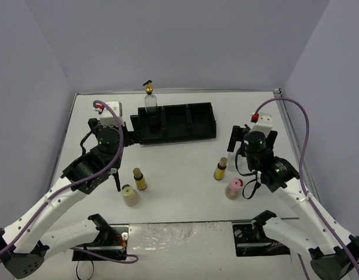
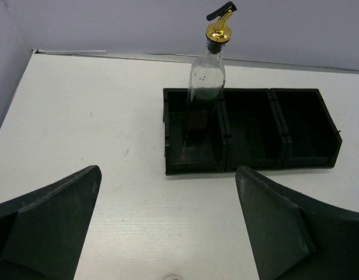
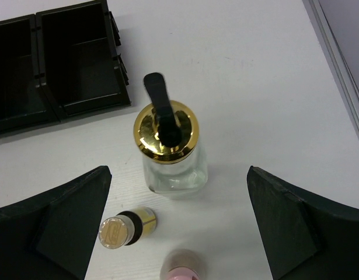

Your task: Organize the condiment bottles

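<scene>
A tall clear glass bottle (image 1: 150, 102) with a gold pourer stands in the left compartment of the black tray (image 1: 185, 135). In the left wrist view that bottle (image 2: 205, 76) is ahead, and my left gripper (image 2: 167, 169) is open over bare table short of the tray (image 2: 255, 163). An amber bottle (image 1: 140, 179) and a beige jar (image 1: 131, 196) stand near the left arm. My right gripper (image 3: 178, 172) hangs open above a second tall glass bottle (image 3: 170, 157), one finger on each side and apart from it. An amber bottle (image 3: 129, 227) and a pink jar (image 3: 182, 268) stand just nearer.
The tray's middle and right compartments (image 2: 302, 134) hold nothing. Grey walls close in the table at the back and both sides. A metal strip (image 1: 282, 108) runs along the right edge. Both arm bases sit at the near edge.
</scene>
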Motion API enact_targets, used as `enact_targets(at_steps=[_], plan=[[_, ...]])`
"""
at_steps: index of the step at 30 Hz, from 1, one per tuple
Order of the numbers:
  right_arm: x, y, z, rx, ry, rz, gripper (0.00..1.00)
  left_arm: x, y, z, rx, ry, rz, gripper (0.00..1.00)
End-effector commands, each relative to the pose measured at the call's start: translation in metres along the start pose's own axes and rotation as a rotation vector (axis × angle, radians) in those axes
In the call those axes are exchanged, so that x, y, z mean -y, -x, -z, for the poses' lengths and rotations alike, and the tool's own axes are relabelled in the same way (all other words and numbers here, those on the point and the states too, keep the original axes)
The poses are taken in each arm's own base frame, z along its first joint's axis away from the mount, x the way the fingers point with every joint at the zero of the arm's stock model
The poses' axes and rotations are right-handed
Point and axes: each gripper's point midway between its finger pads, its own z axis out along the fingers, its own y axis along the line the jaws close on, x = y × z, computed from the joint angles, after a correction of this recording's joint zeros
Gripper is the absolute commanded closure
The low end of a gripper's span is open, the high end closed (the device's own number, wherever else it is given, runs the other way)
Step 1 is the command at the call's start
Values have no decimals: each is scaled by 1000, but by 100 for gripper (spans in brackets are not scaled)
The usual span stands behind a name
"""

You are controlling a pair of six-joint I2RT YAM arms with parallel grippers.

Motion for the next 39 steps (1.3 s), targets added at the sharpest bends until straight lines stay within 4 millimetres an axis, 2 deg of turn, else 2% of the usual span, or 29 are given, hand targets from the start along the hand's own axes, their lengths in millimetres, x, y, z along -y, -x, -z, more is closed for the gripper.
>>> enact_targets(at_steps=[1,9,18,26,35,39], plan=[[-9,21,-10,75,42,-65,0,-2,32,13,61,-22,31,3],[-21,-5,-32,23,66,-52,0,-10,44,22,87,-16,17,3],[-13,-13,-42,24,17,-58,0,-14,39,26,88,-23,23,3],[-9,-30,-56,-9,-22,-51,2,-16,39,29,87,-25,20,3],[-1,-29,-63,28,-61,-81,4,-18,39,32,85,-27,7,3],[0,-28,-63,39,-67,-90,8,-19,41,32,87,-29,5,3]])
